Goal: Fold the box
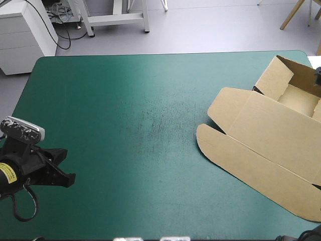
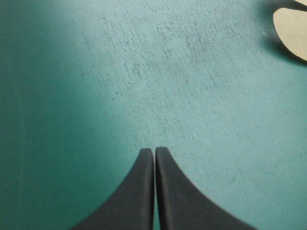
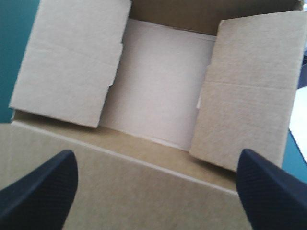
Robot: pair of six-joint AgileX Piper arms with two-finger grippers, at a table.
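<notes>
Two ways to spoil this. Starting left: count on no help from the left tool (image 2: 154, 151), pressed together over bare table (image 1: 125, 100), well apart from the box (image 1: 288, 108). Moving right: note the box at the table's right edge, lid (image 1: 261, 150) flat, tray (image 1: 298, 95) walls partly raised. Farthest right: with the right tool (image 3: 154, 153) spread wide above the tray, fear a one-sided push sliding the unpinned board or springing the inward-leaning side flaps (image 3: 72, 62) loose.

Grey floor (image 1: 210, 30) lies beyond the teal-green table (image 1: 100, 100). A white drawer cabinet (image 1: 25, 35) stands off its far left corner, cables (image 1: 60, 15) beside it. White frame legs (image 1: 115, 19) and wooden legs (image 1: 292, 14) stand farther back.
</notes>
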